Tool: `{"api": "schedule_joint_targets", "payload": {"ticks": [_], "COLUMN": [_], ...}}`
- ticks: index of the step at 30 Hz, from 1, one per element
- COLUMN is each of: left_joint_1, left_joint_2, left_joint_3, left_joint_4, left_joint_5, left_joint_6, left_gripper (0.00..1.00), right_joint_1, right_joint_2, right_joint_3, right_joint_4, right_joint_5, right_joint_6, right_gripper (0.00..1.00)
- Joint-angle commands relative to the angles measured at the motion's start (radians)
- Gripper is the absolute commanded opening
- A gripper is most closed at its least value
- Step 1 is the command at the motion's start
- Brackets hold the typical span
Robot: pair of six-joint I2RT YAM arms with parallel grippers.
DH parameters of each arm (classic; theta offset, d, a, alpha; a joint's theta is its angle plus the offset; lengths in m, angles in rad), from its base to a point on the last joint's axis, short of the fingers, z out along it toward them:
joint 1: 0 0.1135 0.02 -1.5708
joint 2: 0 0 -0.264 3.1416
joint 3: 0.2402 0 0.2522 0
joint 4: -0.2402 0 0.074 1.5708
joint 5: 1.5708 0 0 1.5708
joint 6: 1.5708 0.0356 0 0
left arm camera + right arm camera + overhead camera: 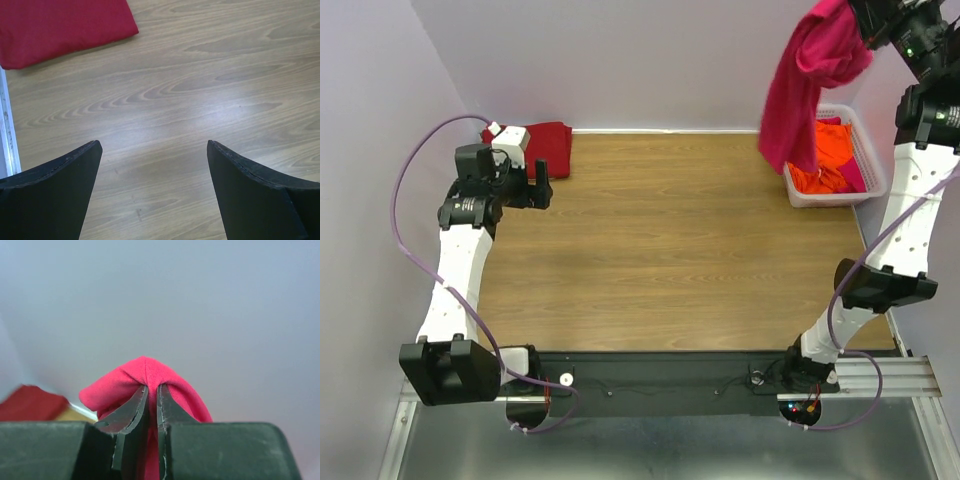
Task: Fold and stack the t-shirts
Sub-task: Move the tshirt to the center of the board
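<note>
Work is hardly started: one maroon t-shirt (555,145) is folded, a pink t-shirt (800,90) is gripped by the right end effector (151,387), and the left end effector (155,145) is open.

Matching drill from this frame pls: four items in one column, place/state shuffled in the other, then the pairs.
1. pink-red t-shirt
2. maroon t-shirt
3. orange t-shirt
4. left hand

A. lying in the white basket
B. open, over the bare wooden table
C. folded, at the far left corner
D. hanging from the shut right hand

Pairs: 1-D, 2-C, 3-A, 4-B
</note>
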Motion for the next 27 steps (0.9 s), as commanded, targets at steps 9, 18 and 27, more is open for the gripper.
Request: {"api": "schedule_joint_targets", "payload": {"ticks": [9, 18, 27], "left_joint_1": [0.019, 0.004, -0.257], "left_joint_2": [-0.025, -0.066, 0.046], "left_joint_3": [0.101, -0.022, -0.165], "left_joint_4": [0.012, -0.031, -0.052], "left_joint_5": [0.133, 0.275, 0.209], "left_joint_6": [-0.017, 0.222, 0.436], "left_gripper": [0.99, 0.99, 0.99], "right_joint_1": [0.316, 0.321, 0.278], "right_joint_2": [-0.116, -0.376, -0.357], "right_joint_3": [-0.144, -1.025, -1.271], "right_joint_4": [0.353, 0.070, -0.286], "right_joint_5": [-0.078, 0.121, 0.270], "right_joint_6": [0.218, -0.175, -0.502], "right_gripper": [0.01, 0.19, 0.86]}}
